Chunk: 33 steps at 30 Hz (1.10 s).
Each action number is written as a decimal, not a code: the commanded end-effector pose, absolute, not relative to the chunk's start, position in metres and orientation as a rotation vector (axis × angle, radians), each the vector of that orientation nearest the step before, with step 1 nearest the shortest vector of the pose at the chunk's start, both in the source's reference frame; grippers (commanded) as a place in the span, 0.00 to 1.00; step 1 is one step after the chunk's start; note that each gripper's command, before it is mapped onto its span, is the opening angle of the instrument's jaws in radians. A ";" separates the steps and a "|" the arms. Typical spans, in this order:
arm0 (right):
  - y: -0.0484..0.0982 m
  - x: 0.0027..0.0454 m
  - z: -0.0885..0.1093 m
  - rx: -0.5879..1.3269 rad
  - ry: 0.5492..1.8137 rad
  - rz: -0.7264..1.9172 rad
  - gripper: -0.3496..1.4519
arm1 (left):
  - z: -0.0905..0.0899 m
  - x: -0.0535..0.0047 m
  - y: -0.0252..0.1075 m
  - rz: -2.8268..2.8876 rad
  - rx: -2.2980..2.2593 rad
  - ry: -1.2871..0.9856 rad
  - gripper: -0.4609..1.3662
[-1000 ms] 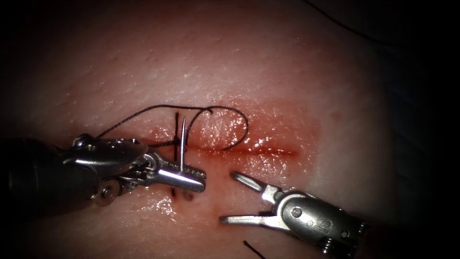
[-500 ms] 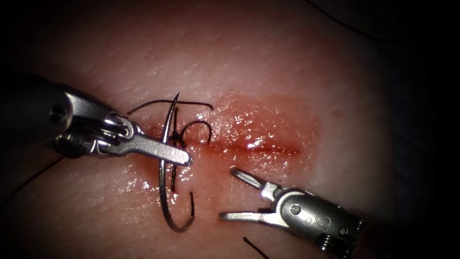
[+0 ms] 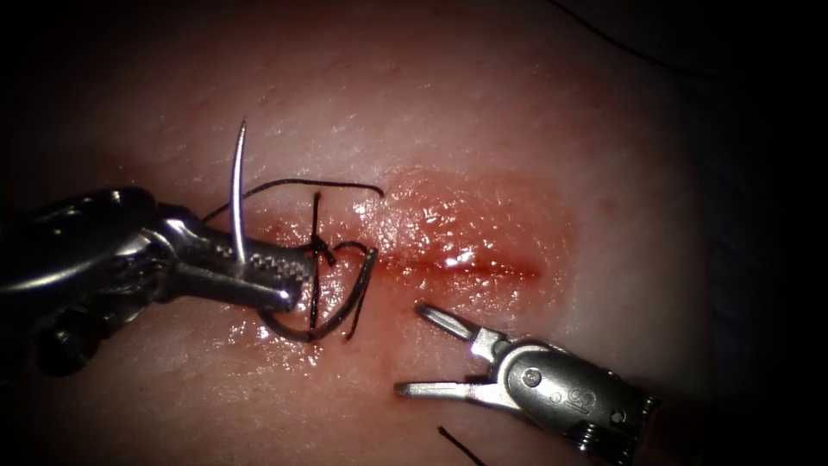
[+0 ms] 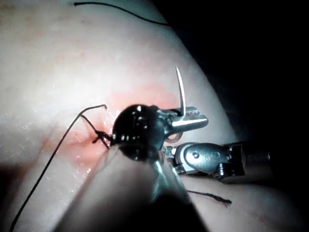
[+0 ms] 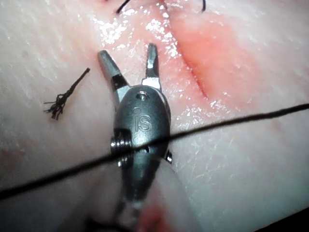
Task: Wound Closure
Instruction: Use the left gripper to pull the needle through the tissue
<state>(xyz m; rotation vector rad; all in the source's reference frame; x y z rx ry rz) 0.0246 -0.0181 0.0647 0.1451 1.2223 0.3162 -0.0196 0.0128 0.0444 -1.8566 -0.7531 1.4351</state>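
My left tool (image 3: 280,280) comes in from the left, its jaws shut on the curved needle (image 3: 238,198) about a third of the way back from the tip. The tip points up, away from the tissue (image 3: 483,129). The needle's rear arc (image 3: 332,326) hangs just over the tissue by the knot (image 3: 321,250), at the left end of the cut (image 3: 470,268), and looks free of it. In the left wrist view the needle (image 4: 180,92) rises from these jaws (image 4: 190,120). My right tool (image 3: 412,349) stands open below the cut, holding nothing; its jaws (image 5: 128,53) are spread.
Dark thread tails (image 3: 345,184) lie above the knot. A cut frayed end of thread (image 5: 63,99) lies on the tissue near the right tool. One long strand (image 5: 217,123) crosses over the right tool's wrist. Red fluid (image 3: 483,233) wets the tissue around the cut.
The left tool has moved the needle leftward and kept the tip upward. The loose thread loop has shrunk toward the knot. The right tool has stayed in place, open.
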 end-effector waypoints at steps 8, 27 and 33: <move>-0.018 0.0245 0.065 0.145 1.222 0.316 0.74 | 0.044 -0.0194 0.014 1.749 -2.070 -0.255 0.06; -0.018 0.0245 0.065 0.146 1.220 0.318 0.74 | 0.039 -0.0168 0.026 1.921 -2.229 0.303 0.06; -0.018 0.0245 0.065 0.150 1.220 0.323 0.74 | 0.037 -0.0154 0.029 1.895 -2.235 0.361 0.06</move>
